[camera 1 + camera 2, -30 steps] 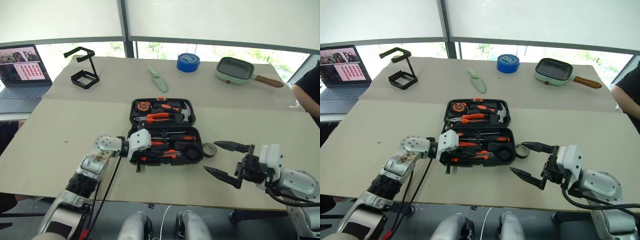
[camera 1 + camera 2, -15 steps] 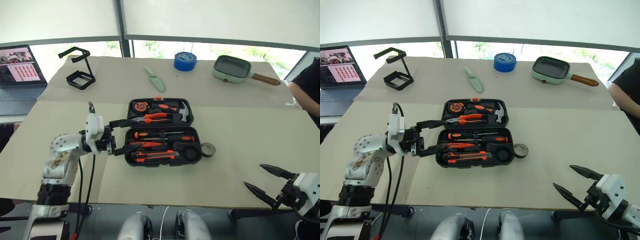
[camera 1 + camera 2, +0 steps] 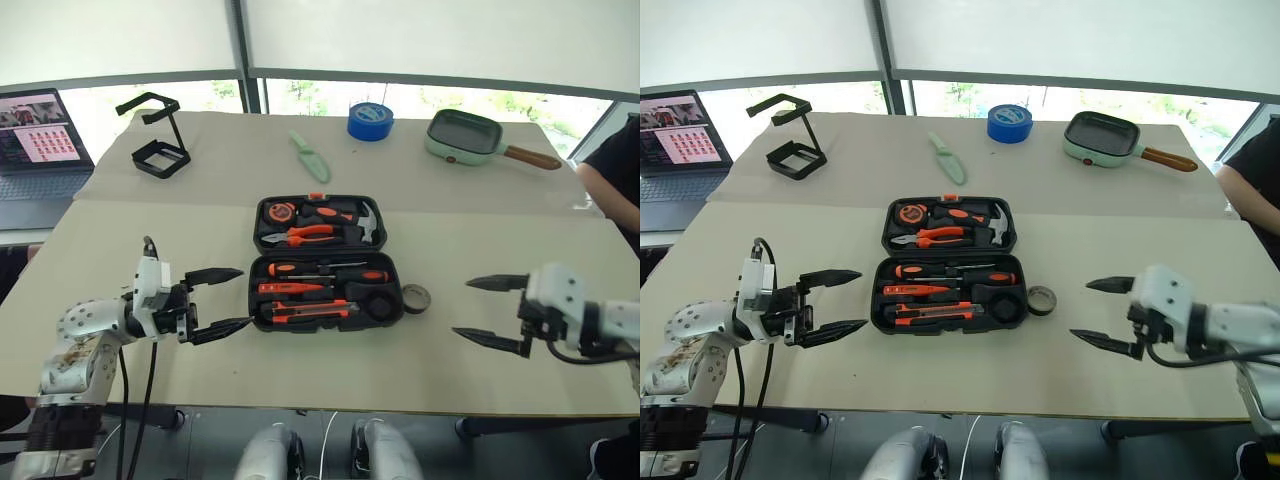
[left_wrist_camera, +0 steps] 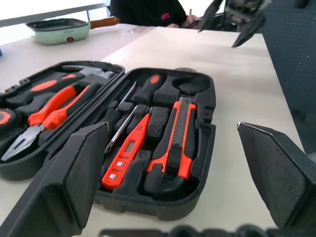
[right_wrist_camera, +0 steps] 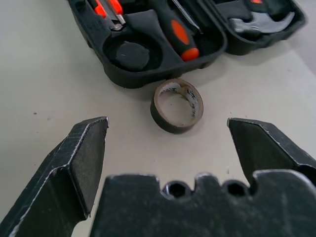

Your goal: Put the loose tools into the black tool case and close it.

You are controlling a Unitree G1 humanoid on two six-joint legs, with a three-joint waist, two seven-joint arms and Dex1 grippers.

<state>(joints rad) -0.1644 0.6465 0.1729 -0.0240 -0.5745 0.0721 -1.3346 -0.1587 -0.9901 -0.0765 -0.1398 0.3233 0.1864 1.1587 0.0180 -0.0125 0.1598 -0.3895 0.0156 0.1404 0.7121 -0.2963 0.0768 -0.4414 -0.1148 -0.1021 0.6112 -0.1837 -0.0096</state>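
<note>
The small dark tape ring point(image 5: 177, 105) lies flat on the table straight ahead of the released right gripper point(image 3: 1098, 312), just beside the black tool case point(image 3: 945, 265). It looks light and stiff; pinching across its rim with 2 fingers suits.

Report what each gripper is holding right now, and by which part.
Nothing is held. The left gripper and the right gripper are both open and empty, one on each side of the open tool case. The tape ring lies loose on the table.
</note>
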